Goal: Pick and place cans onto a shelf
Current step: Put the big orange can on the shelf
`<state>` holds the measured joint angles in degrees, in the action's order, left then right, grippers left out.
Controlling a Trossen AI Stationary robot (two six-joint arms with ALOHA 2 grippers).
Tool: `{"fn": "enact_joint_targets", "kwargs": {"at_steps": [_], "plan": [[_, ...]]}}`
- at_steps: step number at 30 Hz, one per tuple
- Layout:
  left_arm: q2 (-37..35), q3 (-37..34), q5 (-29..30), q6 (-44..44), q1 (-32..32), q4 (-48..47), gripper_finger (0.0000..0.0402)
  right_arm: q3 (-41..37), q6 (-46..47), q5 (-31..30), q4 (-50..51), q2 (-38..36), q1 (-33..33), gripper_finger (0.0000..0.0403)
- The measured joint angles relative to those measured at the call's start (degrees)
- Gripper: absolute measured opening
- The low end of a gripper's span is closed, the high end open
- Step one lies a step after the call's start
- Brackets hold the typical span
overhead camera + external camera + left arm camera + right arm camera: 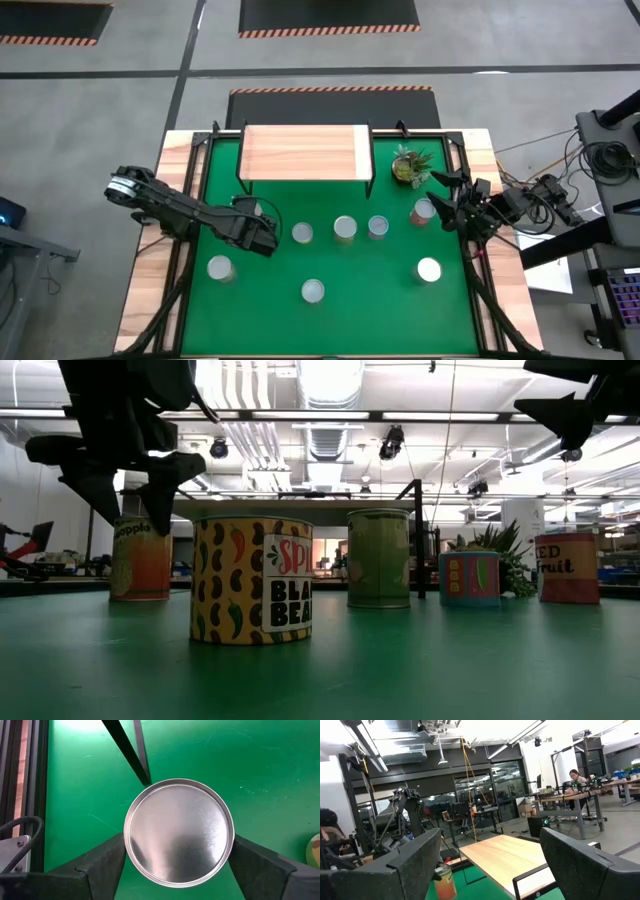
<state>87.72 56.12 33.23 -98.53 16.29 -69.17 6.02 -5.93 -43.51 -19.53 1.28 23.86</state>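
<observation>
Two left fingers [105,862] flank one can [179,831] — gripped.

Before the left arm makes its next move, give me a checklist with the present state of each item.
1. Left pincer closed on the can: ok.
2. Target can centred between its fingers: ok, by the left wrist view.
3. Fingers down beside the can's body: ok; in the low view the tips seem to be below its top.
4. Neighbours out of the way: ok; the nearest other can stands apart.
5. Room on the shelf: ok; no can on it.
6. Right pincer out of the path: ok; open at the table's right side.
</observation>
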Motion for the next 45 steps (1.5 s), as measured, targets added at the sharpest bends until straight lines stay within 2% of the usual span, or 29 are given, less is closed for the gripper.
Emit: {"fn": "enact_joint_targets", "kwargs": {"at_steps": [4, 9, 15, 19, 23, 28, 35, 39, 45], "plan": [[0.0, 0.87, -0.64, 0.01, 0.39, -0.04, 0.0306, 0.0, -0.09, 0.0, -0.02, 0.0, 0.0, 0.0327], [0.0, 6.77, -0.83, 2.74, 2.23, -0.18, 0.0302, 0.0, -0.17, 0.0, -0.01, 0.0, -0.01, 0.0327], [0.51, 19.07, -0.76, 11.01, 2.91, -2.7, 0.0303, 0.0, -0.2, 0.0, 0.0, 0.0, -0.02, 0.0327], [1.88, 28.51, 3.14, 17.46, 1.82, -8.42, 0.0303, 0.0, -0.17, -0.02, -0.04, 0.0, -0.02, 0.0327], [2.47, 37.65, 6.9, 24.37, -0.79, -12.91, 0.0303, 0.0, -0.15, 0.0, -0.02, 0.0, -0.02, 0.0327], [3.62, 46.07, 8.35, 34.45, -6.77, -16.38, 0.0304, 0.0, -0.13, -0.02, -0.04, 0.0, -0.01, 0.0327], [4.07, 48.16, 8.28, 45.42, -18.61, -16.95, 0.0304, 0.0, -0.13, -0.02, -0.02, 0.0, 0.0, 0.0327], [4.08, 47.18, 8.51, 47.24, -24.99, -16.78, 0.0304, 0.0, -0.17, -0.02, -0.02, 0.0, -0.01, 0.0327], [4.11, 43.28, 9.17, 49.97, -30.86, -13.14, 0.0304, 0.0, -0.74, -0.02, -0.04, 0.0, 0.0, 0.0327]]}}
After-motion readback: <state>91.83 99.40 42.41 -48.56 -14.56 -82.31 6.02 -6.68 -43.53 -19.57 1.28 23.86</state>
